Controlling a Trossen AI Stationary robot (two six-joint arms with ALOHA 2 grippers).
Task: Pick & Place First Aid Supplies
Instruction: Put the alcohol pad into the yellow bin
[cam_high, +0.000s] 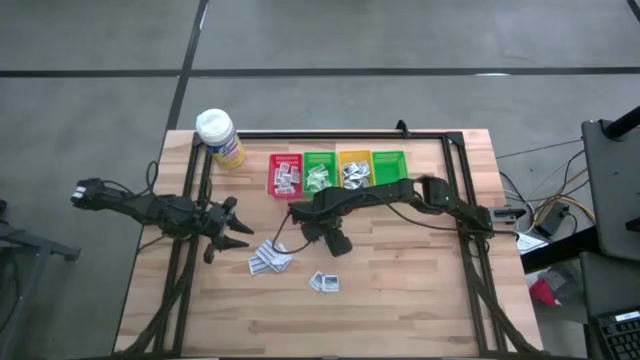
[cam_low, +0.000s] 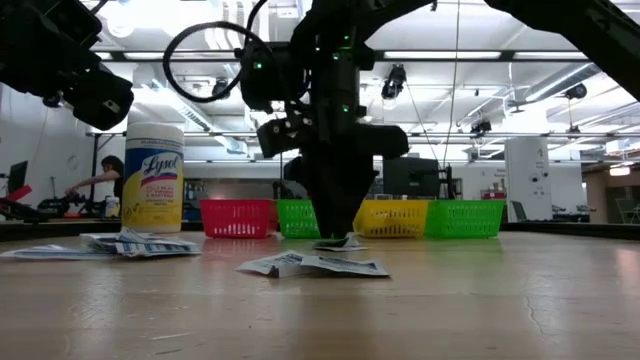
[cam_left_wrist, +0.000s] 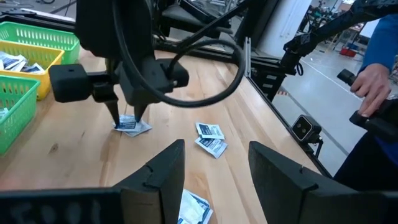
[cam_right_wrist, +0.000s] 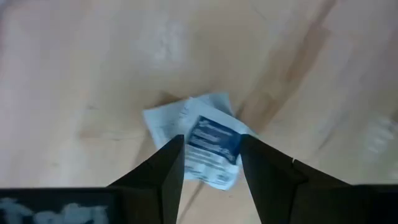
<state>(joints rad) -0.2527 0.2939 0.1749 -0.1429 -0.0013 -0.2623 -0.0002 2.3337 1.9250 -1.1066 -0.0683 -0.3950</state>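
We note right gripper (cam_right_wrist: 208, 163) down at table (cam_high: 420, 290) centre, jaws open, straddling blue-printed packet (cam_right_wrist: 211, 149) lying flat on wood; no grip visible. Left gripper (cam_high: 237, 232) hovers over table's left part, jaws open, empty. Loose packets (cam_high: 270, 260) between grippers; another pair (cam_high: 324, 282) nearer front edge. Bins (cam_high: 337, 171) line far edge, bottle (cam_high: 219, 137) at far left corner. Front half of table open.

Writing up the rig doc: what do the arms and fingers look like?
Both arms are dark, near-black jointed links. A black cable loops off the right arm's wrist, where green lights glow. The left gripper has broad, flat, wedge-shaped black fingers; the right gripper has the same.
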